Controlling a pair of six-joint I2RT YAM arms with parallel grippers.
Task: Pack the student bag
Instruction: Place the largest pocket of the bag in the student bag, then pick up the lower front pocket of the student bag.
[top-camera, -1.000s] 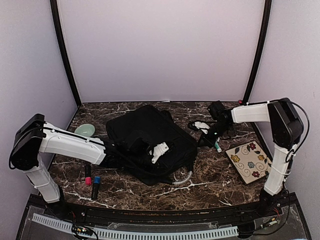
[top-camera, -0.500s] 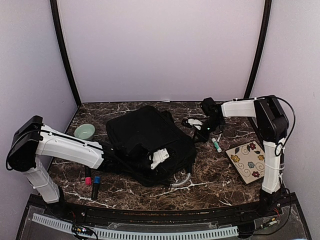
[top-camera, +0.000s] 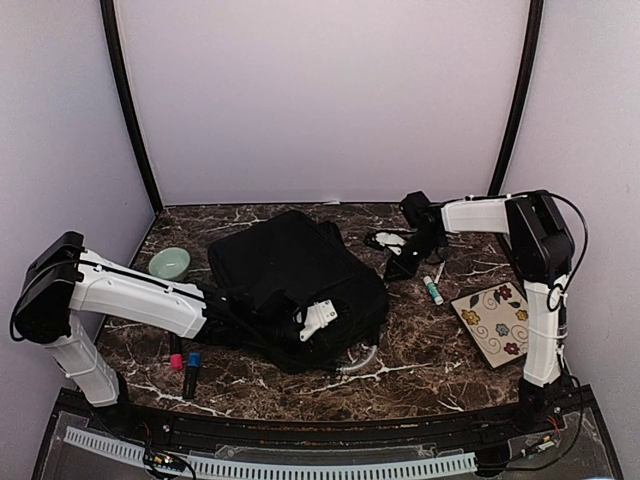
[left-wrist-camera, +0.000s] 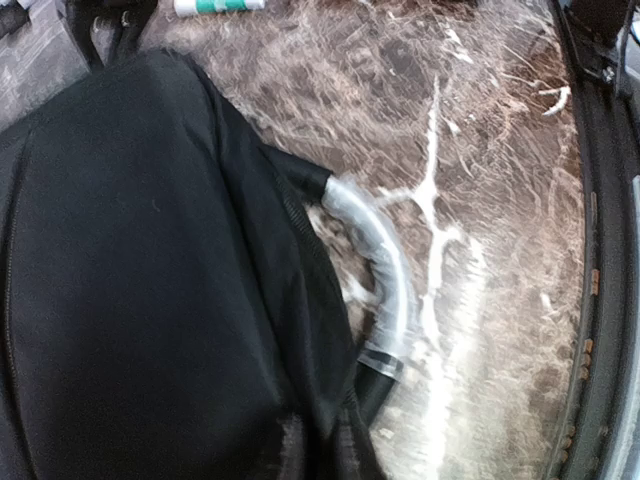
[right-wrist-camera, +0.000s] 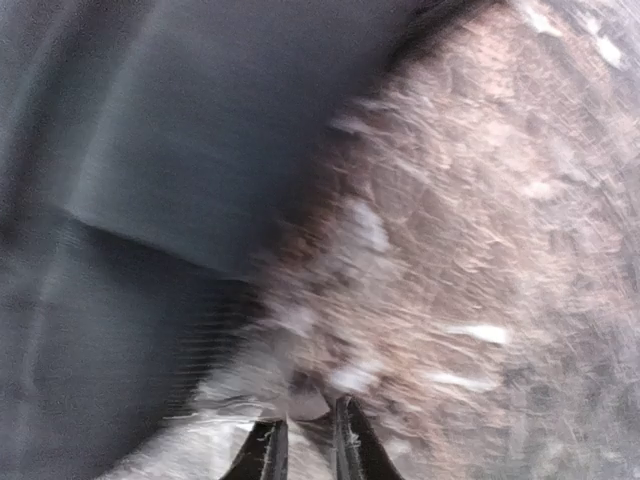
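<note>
The student bag (top-camera: 290, 275) is a big black backpack lying flat mid-table. It fills the left of the left wrist view (left-wrist-camera: 140, 280), where its clear tube handle (left-wrist-camera: 385, 280) curves onto the table. My left gripper (top-camera: 320, 318) lies on the bag's near right corner. Its fingers are hidden in gathered black fabric that looks pinched. My right gripper (top-camera: 402, 268) is low over the table just right of the bag's back corner. In the blurred right wrist view its fingers (right-wrist-camera: 300, 450) stand almost together, the dark bag (right-wrist-camera: 180, 140) ahead on the left.
A green glue stick (top-camera: 433, 290) and a floral notebook (top-camera: 497, 322) lie at the right. A green bowl (top-camera: 169, 263) and a red marker (top-camera: 176, 358) and blue marker (top-camera: 192, 368) lie at the left.
My right arm has swung left toward the bag's back corner. My left gripper has moved slightly nearer, shifting the bag's near edge.
</note>
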